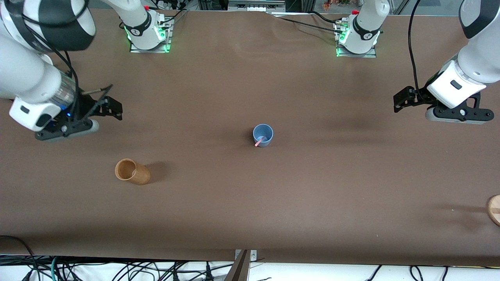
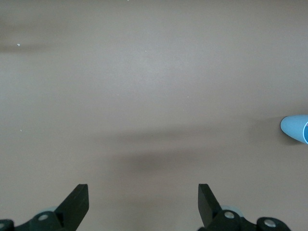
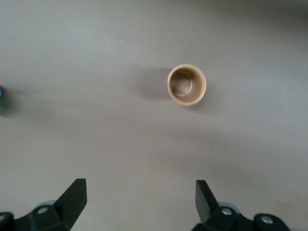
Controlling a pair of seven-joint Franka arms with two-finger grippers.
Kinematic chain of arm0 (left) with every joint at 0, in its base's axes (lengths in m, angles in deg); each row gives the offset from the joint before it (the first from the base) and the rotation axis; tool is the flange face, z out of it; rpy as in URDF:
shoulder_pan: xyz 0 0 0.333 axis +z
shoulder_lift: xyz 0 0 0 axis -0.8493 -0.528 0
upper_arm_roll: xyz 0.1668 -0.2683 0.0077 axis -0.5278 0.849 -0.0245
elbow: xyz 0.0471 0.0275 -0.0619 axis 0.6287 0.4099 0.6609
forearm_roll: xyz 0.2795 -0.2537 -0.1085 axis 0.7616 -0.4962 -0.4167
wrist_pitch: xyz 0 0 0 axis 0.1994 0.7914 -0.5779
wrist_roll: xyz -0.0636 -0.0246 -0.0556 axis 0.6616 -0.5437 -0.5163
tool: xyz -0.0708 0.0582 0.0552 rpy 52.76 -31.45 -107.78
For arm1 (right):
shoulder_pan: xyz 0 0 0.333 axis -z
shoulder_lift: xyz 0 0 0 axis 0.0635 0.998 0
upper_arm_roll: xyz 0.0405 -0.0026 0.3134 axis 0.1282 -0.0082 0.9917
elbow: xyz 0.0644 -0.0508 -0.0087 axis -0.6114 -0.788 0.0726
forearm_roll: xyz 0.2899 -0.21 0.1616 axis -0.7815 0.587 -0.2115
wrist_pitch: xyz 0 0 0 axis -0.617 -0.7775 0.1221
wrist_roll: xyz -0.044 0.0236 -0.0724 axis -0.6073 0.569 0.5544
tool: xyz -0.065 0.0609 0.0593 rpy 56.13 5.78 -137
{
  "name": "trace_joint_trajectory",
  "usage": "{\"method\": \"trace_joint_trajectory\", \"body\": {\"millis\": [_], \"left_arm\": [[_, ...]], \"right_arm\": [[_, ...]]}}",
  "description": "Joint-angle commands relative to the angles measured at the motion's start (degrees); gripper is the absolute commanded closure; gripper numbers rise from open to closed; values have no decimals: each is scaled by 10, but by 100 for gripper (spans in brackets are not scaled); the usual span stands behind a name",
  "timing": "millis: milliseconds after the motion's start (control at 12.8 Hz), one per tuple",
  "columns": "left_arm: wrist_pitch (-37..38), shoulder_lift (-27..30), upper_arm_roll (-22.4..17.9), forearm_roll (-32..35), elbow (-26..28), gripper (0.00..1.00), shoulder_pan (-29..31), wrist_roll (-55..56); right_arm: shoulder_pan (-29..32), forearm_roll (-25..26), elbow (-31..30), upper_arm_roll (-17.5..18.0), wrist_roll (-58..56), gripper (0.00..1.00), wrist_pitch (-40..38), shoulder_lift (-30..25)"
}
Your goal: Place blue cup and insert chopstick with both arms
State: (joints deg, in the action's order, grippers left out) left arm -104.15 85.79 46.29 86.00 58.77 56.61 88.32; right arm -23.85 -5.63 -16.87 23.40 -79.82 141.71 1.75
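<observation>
The blue cup (image 1: 263,135) stands upright at the middle of the brown table (image 1: 250,203). The pink chopstick (image 1: 259,141) leans inside it, its tip over the rim. A sliver of the cup shows at the edge of the left wrist view (image 2: 295,128). My left gripper (image 1: 402,102) hangs open and empty over the left arm's end of the table, well away from the cup; its fingers are wide apart in its wrist view (image 2: 143,202). My right gripper (image 1: 109,106) hangs open and empty over the right arm's end, also seen open in its wrist view (image 3: 141,199).
A tan wooden cup (image 1: 132,171) stands upright on the table toward the right arm's end, nearer the front camera than the right gripper; it shows in the right wrist view (image 3: 186,84). A wooden object (image 1: 494,209) sits at the table edge at the left arm's end.
</observation>
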Motion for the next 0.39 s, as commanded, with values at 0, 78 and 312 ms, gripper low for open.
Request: {"method": "trace_joint_trajectory", "body": {"millis": [0, 78, 312], "left_arm": [[10, -4, 1, -12, -10, 0, 3, -8], [10, -4, 1, -12, -10, 0, 4, -8], [10, -3, 1, -12, -10, 0, 3, -7]], "right_arm": [[14, 3, -47, 16, -5, 0, 8, -47], [14, 4, -46, 17, -5, 0, 8, -47], [14, 5, -47, 17, -5, 0, 4, -58]]}}
